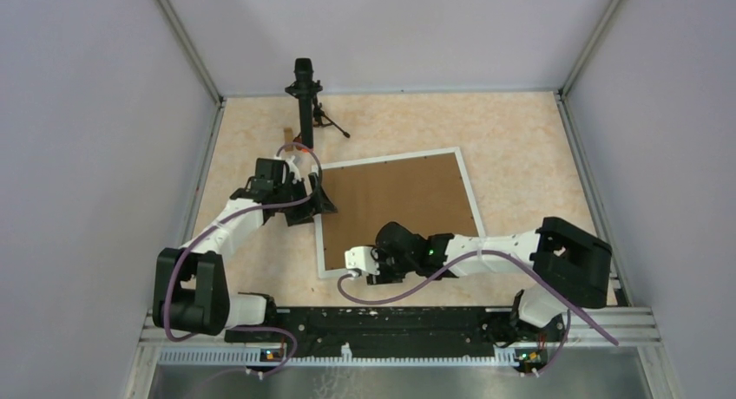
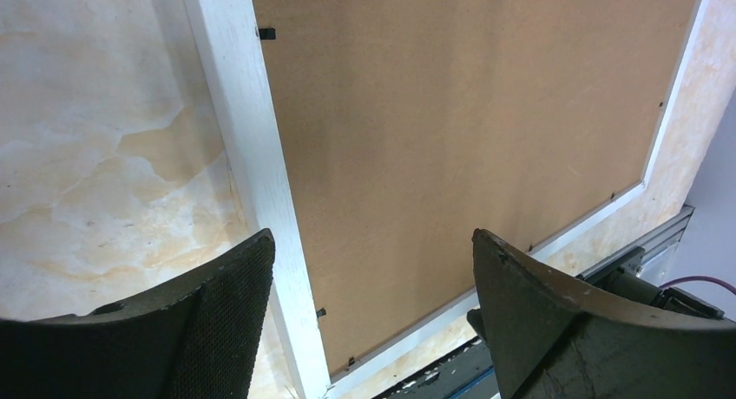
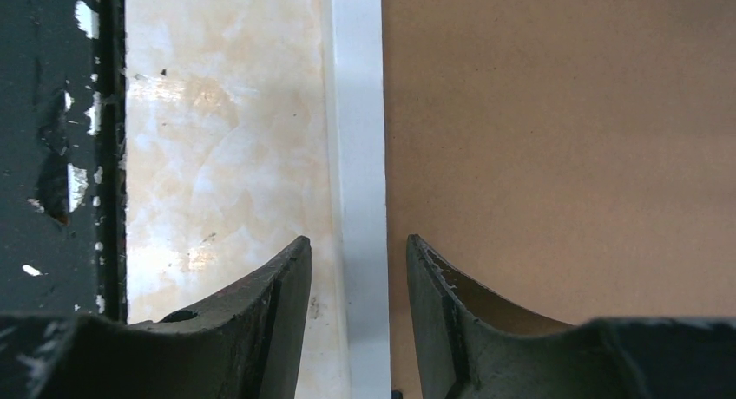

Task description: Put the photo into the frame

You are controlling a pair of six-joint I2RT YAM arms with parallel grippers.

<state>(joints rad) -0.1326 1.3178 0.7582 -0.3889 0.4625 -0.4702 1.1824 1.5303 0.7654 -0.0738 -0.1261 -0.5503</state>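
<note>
**Frame on the table, a gripper at each of two rails**

The table (image 1: 521, 139) spreads under both grippers. The frame (image 1: 469, 191) lies flat on it, directly below them, and stretches away from each toward the far right. A brown board (image 1: 395, 204) fills the frame from rail to rail. Whether the photo lies under that board cannot be told.

The left gripper (image 2: 373, 239) hangs above the frame's left rail, released, its jaws spread wide. One finger (image 2: 227, 308) is over the table's side of the rail and the other (image 2: 534, 308) is over the board. Nothing sits between them.

The right gripper (image 3: 358, 243) is at the near rail, close to the left corner, with its jaws drawn narrow. One finger (image 3: 269, 312) is on the table side, the other (image 3: 451, 321) is on the board side, and the white rail runs up between them. Whether they pinch the rail or only straddle it cannot be told. The black base bar (image 3: 52, 173) lies just outside its table-side finger.

Beyond the left gripper, at the far edge, stands a black stand (image 1: 304, 95).

Small black clips (image 2: 266, 33) dot the frame's inner edge ahead of the left fingers.
</note>
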